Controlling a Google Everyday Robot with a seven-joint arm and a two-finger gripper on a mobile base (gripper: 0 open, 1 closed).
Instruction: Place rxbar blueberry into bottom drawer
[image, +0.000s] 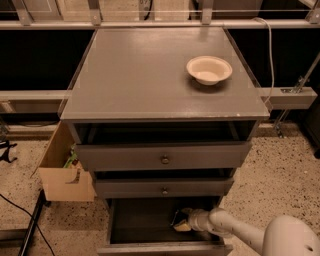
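Note:
The bottom drawer (150, 220) is pulled open below the two knobbed drawers, and its inside is dark. My gripper (182, 223) reaches into it from the lower right, low over the drawer floor near the right side. A small dark shape (176, 217) sits at the gripper's tip. It may be the rxbar blueberry, but I cannot make out a label on it. I cannot tell whether it is held or lying on the drawer floor.
A white bowl (209, 69) stands on the grey cabinet top (150, 75) at the right rear. The top drawer (162, 156) and middle drawer (162, 187) are partly pulled out. An open cardboard box (62, 172) sits on the floor at the left, with cables beside it.

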